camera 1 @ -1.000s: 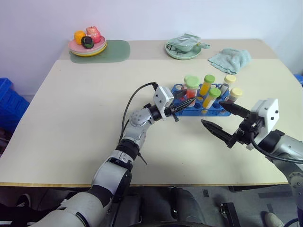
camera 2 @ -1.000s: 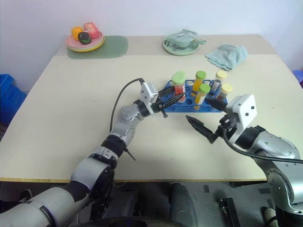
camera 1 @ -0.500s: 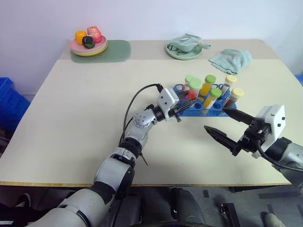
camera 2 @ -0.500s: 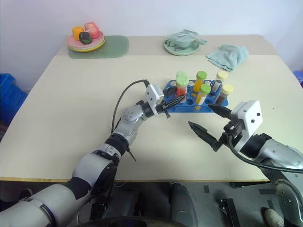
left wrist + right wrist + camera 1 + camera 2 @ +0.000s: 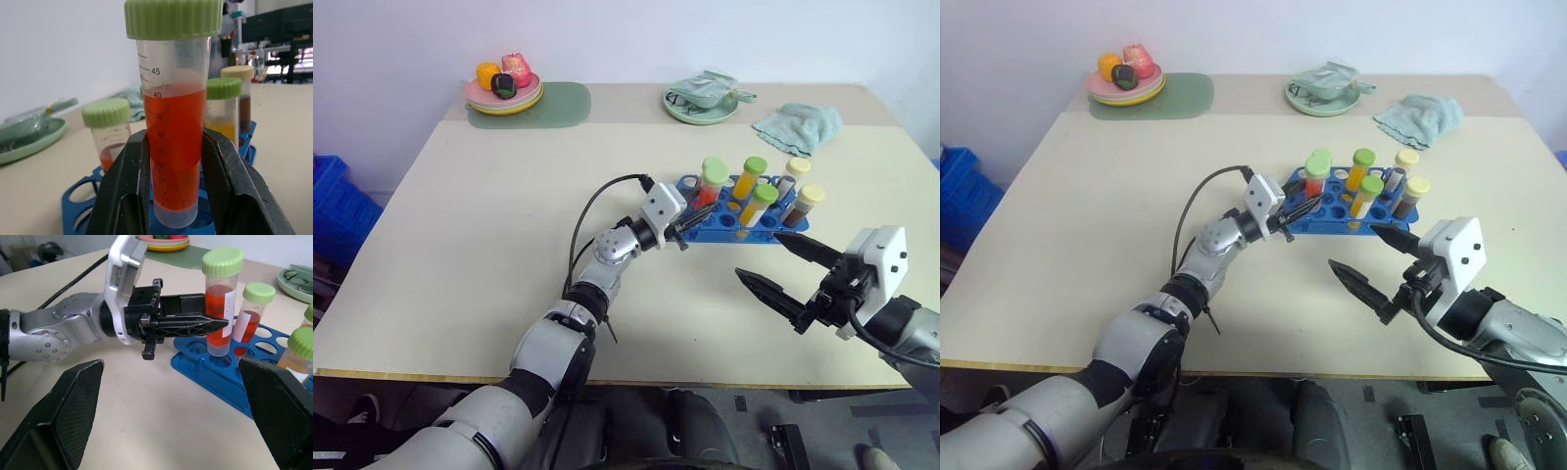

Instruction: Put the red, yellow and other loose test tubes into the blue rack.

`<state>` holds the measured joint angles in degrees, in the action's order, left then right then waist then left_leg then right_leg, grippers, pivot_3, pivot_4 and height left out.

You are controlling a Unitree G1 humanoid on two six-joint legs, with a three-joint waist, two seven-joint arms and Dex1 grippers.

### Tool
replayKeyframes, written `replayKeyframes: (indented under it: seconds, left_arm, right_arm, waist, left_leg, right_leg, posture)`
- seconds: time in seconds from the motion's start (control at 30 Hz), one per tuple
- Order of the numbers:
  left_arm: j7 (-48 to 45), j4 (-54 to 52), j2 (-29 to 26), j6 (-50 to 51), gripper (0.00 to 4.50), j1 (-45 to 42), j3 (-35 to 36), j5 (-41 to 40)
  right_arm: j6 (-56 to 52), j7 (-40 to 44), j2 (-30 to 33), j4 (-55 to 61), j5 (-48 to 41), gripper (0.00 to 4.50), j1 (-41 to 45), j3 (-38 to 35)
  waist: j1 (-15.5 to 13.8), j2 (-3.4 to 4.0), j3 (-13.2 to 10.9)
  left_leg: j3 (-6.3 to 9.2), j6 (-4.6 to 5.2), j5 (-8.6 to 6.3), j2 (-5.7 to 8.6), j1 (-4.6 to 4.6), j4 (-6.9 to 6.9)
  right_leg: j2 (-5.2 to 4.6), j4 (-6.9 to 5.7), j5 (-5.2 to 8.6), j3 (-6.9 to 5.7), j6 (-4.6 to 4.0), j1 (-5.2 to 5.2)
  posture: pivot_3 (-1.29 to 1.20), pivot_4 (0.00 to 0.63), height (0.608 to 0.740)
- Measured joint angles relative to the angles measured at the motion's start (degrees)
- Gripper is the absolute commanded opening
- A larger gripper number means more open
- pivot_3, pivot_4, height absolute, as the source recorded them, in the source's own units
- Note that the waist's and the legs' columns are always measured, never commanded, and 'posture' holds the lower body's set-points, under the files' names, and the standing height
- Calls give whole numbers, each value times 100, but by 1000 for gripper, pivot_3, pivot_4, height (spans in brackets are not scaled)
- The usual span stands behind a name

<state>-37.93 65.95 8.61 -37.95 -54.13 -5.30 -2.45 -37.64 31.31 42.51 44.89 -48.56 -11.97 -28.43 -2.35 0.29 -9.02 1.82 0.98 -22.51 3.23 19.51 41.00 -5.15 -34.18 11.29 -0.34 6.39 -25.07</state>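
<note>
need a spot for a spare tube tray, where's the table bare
Bare: the wide stretch left of the blue rack, from the green mat down to the near edge. Crowded: around the rack, and the far edge by the fruit plate, green dish and towel.

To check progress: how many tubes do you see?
6, all at the rack: a red tube in the left fingers, a second red tube behind it, two yellow tubes mid-rack, two cream-capped tubes at its right end. Others may be hidden.
</note>
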Motion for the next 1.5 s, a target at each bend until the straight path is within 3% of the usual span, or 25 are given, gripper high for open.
replayKeyframes:
  seconds: [1.5]
  left_arm:
    - [157, -191, 110, 95, 1187, 197, -56, 245]
  right_arm:
    - [-18, -241, 24, 75, 118, 4500, 305, 119]
  waist:
    - [5, -1, 0]
  left_leg:
    - [1, 2, -1, -4, -6, 0]
  right_leg:
    - [1, 3, 0, 0, 0, 7]
  posture:
    - [0, 150, 740]
